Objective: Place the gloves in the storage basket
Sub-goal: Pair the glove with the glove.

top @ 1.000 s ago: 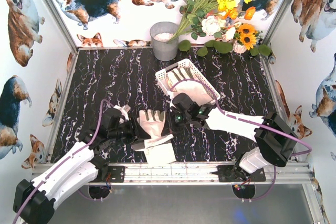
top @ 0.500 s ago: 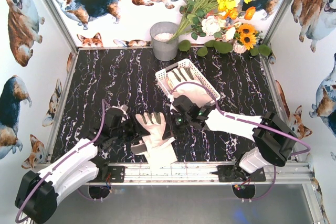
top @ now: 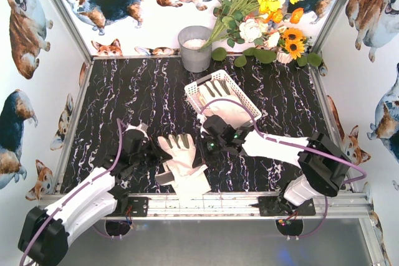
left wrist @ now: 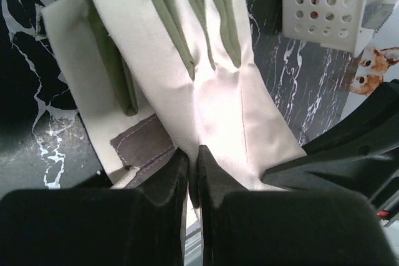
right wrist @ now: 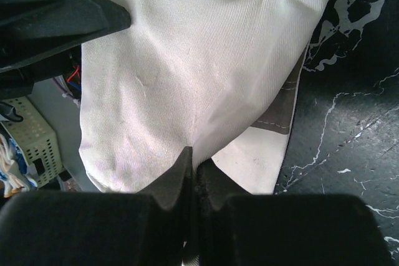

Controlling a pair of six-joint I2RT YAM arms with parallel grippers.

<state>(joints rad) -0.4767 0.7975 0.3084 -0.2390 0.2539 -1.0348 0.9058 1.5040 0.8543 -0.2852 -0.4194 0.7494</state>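
Observation:
A cream-white glove (top: 179, 159) with grey-green finger strips is held between both arms above the front of the table; it fills the left wrist view (left wrist: 206, 73) and the right wrist view (right wrist: 187, 66). My left gripper (top: 157, 156) is shut on its left edge (left wrist: 193, 160). My right gripper (top: 201, 152) is shut on its right edge (right wrist: 194, 161). A second glove (top: 190, 182) with a grey patch lies under it. The white lattice storage basket (top: 191, 86) stands behind, with gloves (top: 225, 105) inside; its corner shows in the left wrist view (left wrist: 324, 4).
A grey round bucket (top: 195, 48) stands at the back centre. A flower bouquet (top: 265, 10) fills the back right. Walls with dog prints close in left, right and back. The aluminium rail (top: 206, 202) runs along the near edge.
The glove, held by both grippers, has come down slightly; both arms have moved with it. The glove beneath is more covered.

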